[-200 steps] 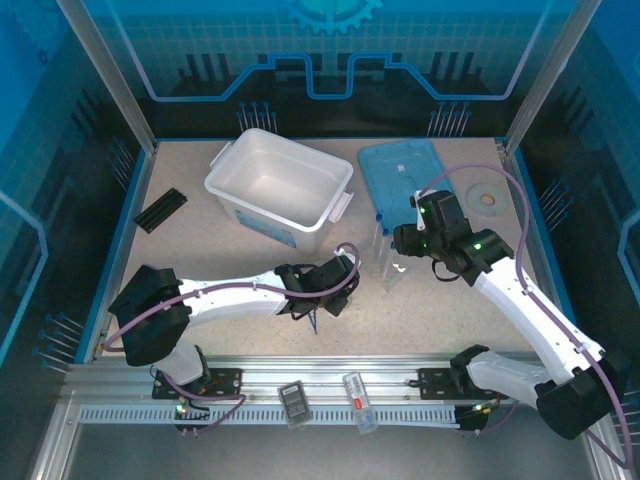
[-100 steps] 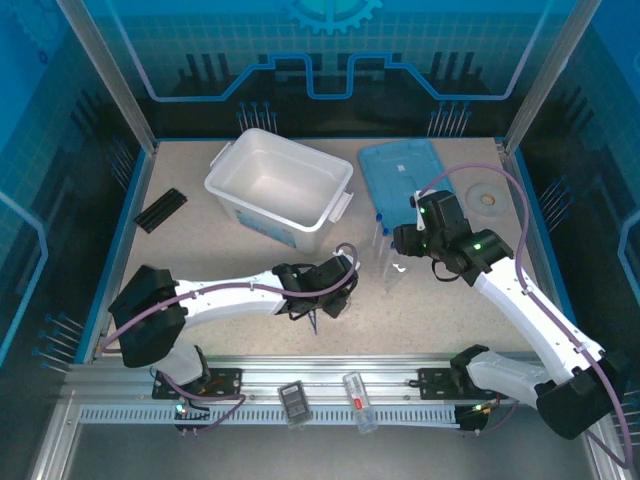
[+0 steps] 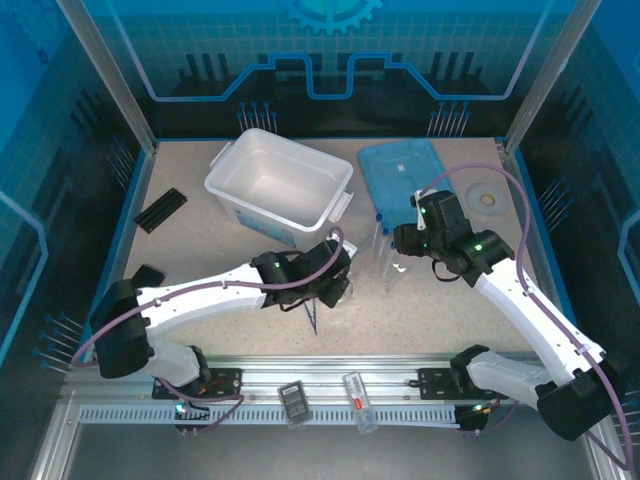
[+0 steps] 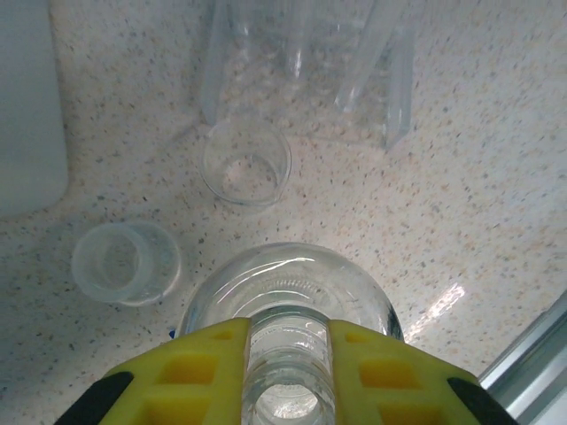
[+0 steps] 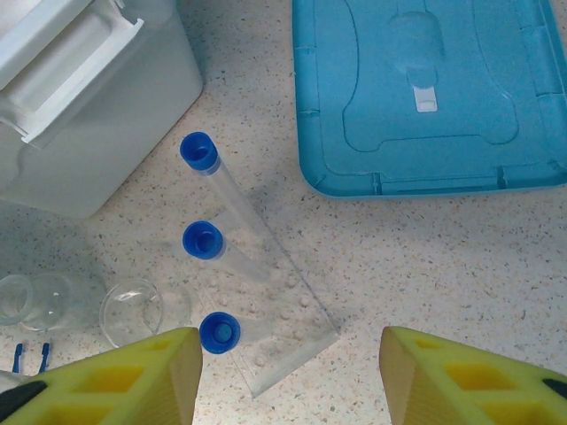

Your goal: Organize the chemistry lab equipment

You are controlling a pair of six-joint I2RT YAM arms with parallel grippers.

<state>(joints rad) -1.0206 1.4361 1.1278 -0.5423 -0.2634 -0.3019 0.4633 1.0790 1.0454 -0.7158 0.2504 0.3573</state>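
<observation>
My left gripper (image 4: 288, 332) is shut on the neck of a round clear glass flask (image 4: 288, 279), its bulb just above the tabletop. Beyond it stand a small round glass dish (image 4: 246, 164) and the clear rack (image 5: 283, 310). Three blue-capped tubes (image 5: 204, 239) stand in the rack. My right gripper (image 5: 288, 354) hovers open above the rack, its fingers to either side and touching nothing. Dark blue tweezers (image 3: 313, 318) lie just in front of the left gripper (image 3: 338, 288). The white bin (image 3: 280, 185) stands at the back, its light-blue lid (image 3: 405, 170) flat beside it.
A translucent plastic cup (image 4: 126, 263) sits left of the flask. A black ridged strip (image 3: 161, 209) lies at the far left and a pale ring (image 3: 487, 198) at the back right. The metal rail (image 3: 330, 385) runs along the near edge.
My left arm has swung its elbow to the left and its wrist has shifted slightly toward the back, still holding the flask. The right arm has not moved.
</observation>
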